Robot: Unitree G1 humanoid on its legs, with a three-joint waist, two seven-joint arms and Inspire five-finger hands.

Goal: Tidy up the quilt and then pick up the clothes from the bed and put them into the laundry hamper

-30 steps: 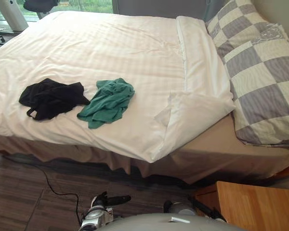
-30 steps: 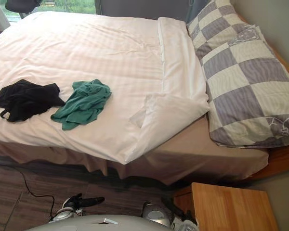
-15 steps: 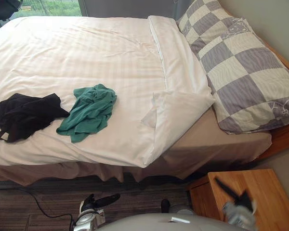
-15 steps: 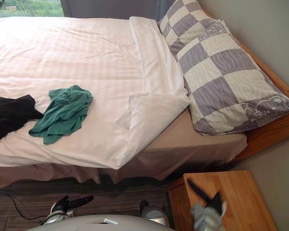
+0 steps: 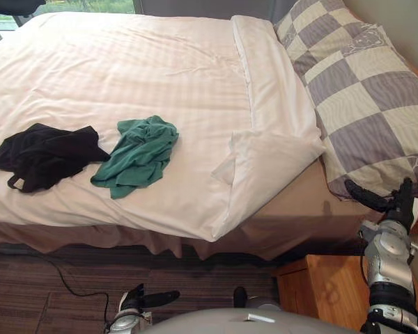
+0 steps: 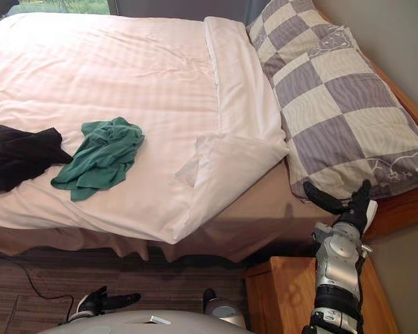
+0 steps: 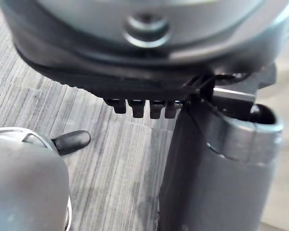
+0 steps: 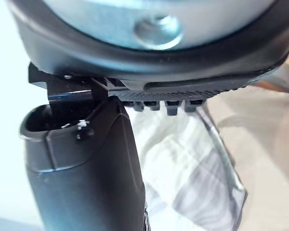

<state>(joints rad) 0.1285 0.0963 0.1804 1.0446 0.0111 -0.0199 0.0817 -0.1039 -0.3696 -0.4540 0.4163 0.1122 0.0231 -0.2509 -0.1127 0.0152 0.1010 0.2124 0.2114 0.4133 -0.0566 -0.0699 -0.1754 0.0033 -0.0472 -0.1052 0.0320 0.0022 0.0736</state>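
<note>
Hovering right hand (image 5: 396, 209), fingers straight, empty, beside pillow (image 5: 376, 104)

White quilt (image 5: 125, 83); green garment (image 5: 138, 154); black garment (image 5: 45, 153); grey-checked pillow (image 5: 366, 90); tan sheet (image 5: 292, 209).

The right robot hand (image 5: 393, 207) has come up from low over the wooden nightstand (image 5: 320, 292), where it was a blur half a second ago. It now stands with fingers straight and thumb out beside the bed (image 5: 299, 209), just below the checked pillow (image 5: 362, 97). The head camera has swung slightly back left.
</note>
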